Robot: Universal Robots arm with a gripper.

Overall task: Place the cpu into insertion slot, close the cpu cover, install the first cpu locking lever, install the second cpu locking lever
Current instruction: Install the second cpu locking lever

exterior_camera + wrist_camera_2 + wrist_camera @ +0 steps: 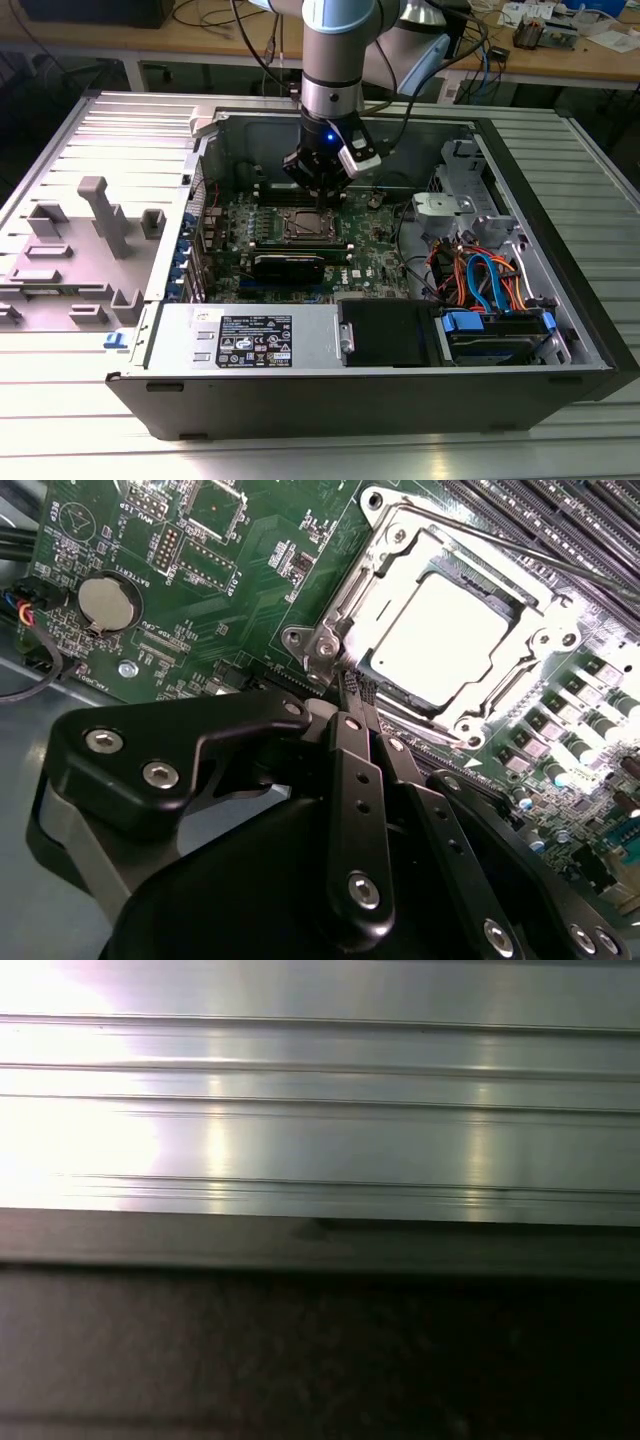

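Sitting already in the square silver-rimmed insertion slot (440, 645), the flat shiny silver cpu (437, 630) lies under the closed thin metal cpu cover (395, 550). The black gripper (352, 695), fingers narrowed together, touches the socket's edge; the levers look not finished.

The computer case (400, 390) lies open on the desk (300, 455). Inside it, the motherboard (375, 250) carries the insertion slot (308, 226), the cpu (445, 640) sitting in it under the cpu cover (375, 555). The end effector (325, 195) hangs just above the slot. Drive bays (480, 325) lie toward the exterior view's right.
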